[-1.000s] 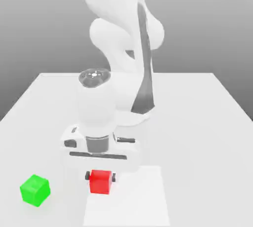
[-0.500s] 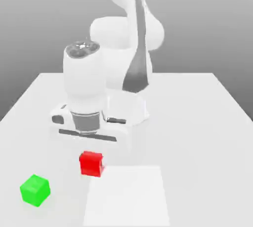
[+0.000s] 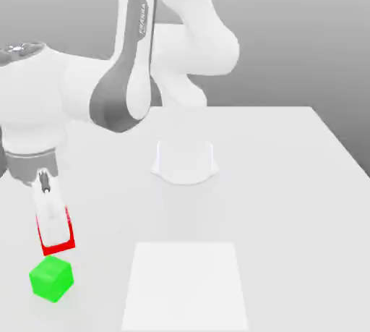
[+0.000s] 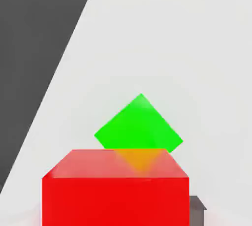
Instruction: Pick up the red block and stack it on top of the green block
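Note:
My gripper (image 3: 55, 233) is shut on the red block (image 3: 59, 247), holding it in the air near the exterior view's left edge. One white finger (image 3: 49, 211) covers most of the cube's front, so only its left, lower and right edges show red. The green block (image 3: 50, 278) rests on the table just below and slightly left of the held cube, with a small gap between them. In the hand view the red block (image 4: 115, 190) sits close to the camera and the green block (image 4: 139, 124) lies under it, rotated like a diamond. A dark fingertip (image 4: 197, 210) shows beside the red cube.
The white table (image 3: 289, 179) carries a brighter square patch (image 3: 186, 287) at the front middle. The arm's round base (image 3: 185, 160) stands at mid table. The table's edge runs close to the green block, with dark floor (image 4: 29, 48) beyond it.
The gripper lifted the red block off the bright patch and carried it to the exterior view's left, ending above the green block. The green block has not moved.

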